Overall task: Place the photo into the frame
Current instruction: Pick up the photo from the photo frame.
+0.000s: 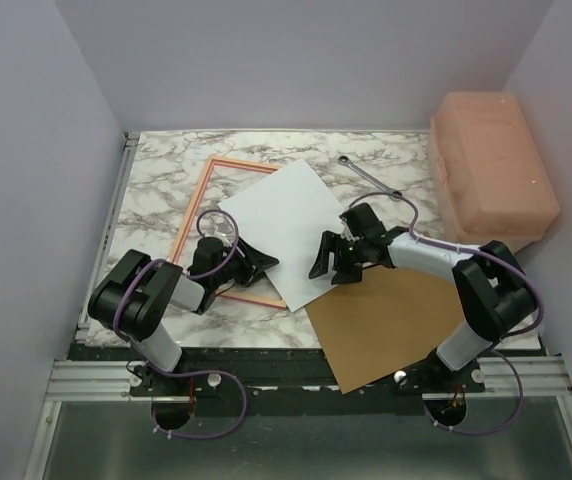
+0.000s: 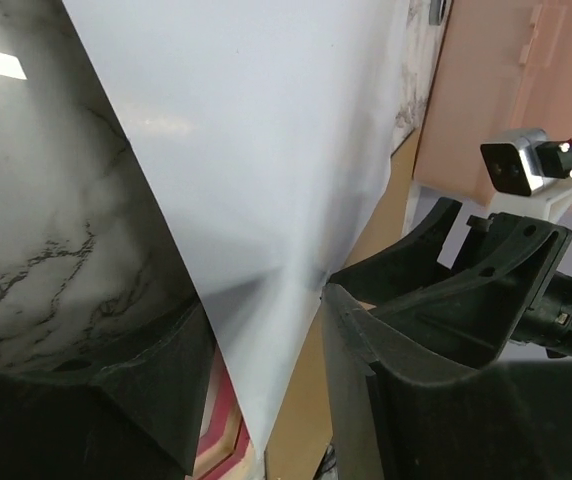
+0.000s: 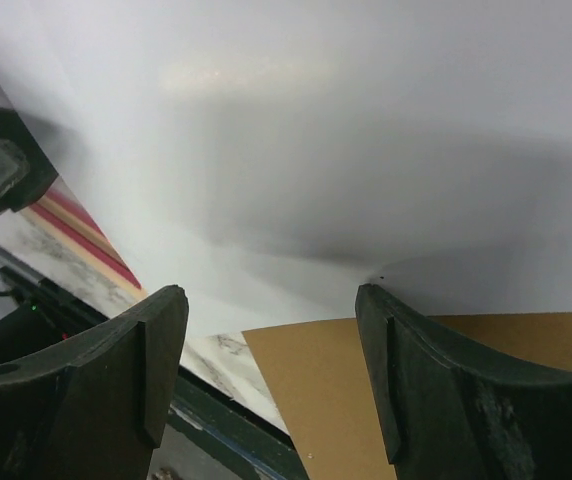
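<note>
The photo (image 1: 281,225) lies white side up, skewed across the right half of the pink frame (image 1: 188,215); its printed side is hidden. My left gripper (image 1: 261,265) is at the photo's near-left edge. In the left wrist view the photo's (image 2: 266,130) near corner hangs between the parted fingers (image 2: 366,350) of the left gripper (image 2: 266,300), above a frame (image 2: 221,425) corner, unpinched. My right gripper (image 1: 328,268) stands open at the photo's near-right edge. In the right wrist view the right gripper's (image 3: 268,295) jaws are wide apart above the photo's (image 3: 316,130) edge, one fingertip (image 3: 371,300) touching it.
A brown backing panel (image 1: 391,325) lies at the near right, partly under the photo and reaching past the table's front edge. A large pink box (image 1: 491,170) stands at the far right. A thin metal tool (image 1: 366,177) lies behind the photo. White walls enclose the marble table (image 1: 156,170).
</note>
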`<state>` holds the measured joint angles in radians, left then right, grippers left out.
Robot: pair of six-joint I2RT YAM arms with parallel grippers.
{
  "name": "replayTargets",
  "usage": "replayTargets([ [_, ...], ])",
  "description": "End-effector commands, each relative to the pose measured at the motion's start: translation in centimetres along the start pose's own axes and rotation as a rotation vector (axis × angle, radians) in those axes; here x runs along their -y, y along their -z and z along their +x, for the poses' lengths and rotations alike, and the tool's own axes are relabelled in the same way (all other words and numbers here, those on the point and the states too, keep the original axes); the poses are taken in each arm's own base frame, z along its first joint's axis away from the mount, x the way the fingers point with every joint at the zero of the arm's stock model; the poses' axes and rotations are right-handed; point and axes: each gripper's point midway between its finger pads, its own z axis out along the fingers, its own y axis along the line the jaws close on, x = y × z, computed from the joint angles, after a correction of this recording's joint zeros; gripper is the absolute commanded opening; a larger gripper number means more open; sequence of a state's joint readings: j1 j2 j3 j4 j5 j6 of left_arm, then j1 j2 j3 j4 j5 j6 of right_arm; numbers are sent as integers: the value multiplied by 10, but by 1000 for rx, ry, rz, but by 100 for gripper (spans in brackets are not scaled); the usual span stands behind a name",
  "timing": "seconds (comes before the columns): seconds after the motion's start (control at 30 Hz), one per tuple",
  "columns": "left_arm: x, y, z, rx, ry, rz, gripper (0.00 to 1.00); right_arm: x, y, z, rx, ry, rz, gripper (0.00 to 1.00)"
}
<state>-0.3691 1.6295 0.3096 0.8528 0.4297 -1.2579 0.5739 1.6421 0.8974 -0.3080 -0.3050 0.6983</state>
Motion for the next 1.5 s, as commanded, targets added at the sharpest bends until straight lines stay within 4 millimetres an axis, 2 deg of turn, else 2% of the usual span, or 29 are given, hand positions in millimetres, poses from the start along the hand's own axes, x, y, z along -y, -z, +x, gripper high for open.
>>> replayTargets([
  [0.0,-2,-5,4,-10,-25,-7,48,10,-12,47,-126,-48,-30,76],
  [0.1,2,-3,3,-1,-37,9,47,5,-13,61,-153,-63,-62,76],
  [0.17,6,2,3,11,-43,20,42,5,-13,62,-152,-70,-71,76],
  [0.27,9,9,1,35,-50,20,26,1,-10,58,-139,-65,-75,76],
  [0.5,29,26,-2,68,-88,43,1,-17,-1,44,-102,-38,-118,76],
  [0.67,50,46,-14,129,-151,12,0,-22,14,32,-43,4,-103,79],
  [0.7,55,52,-18,153,-178,-5,0,-21,18,29,-22,15,-93,84],
  [0.8,78,83,-35,253,-257,-53,0,-21,26,21,18,34,-66,89],
  [0.9,111,119,-50,357,-334,-36,0,-22,30,16,37,42,-51,90],
  [1.07,172,177,-58,457,-454,17,0,-31,28,6,45,45,-57,90],
  [1.13,190,197,-58,480,-487,29,0,-37,24,2,42,46,-62,90],
  [1.27,214,236,-53,518,-542,46,0,-50,10,-7,25,60,-61,87],
  [1.37,224,268,-51,580,-568,55,0,-62,-7,-14,10,78,-56,82],
  [1.47,228,297,-49,641,-591,51,0,-63,-28,-17,-14,104,12,78],
])
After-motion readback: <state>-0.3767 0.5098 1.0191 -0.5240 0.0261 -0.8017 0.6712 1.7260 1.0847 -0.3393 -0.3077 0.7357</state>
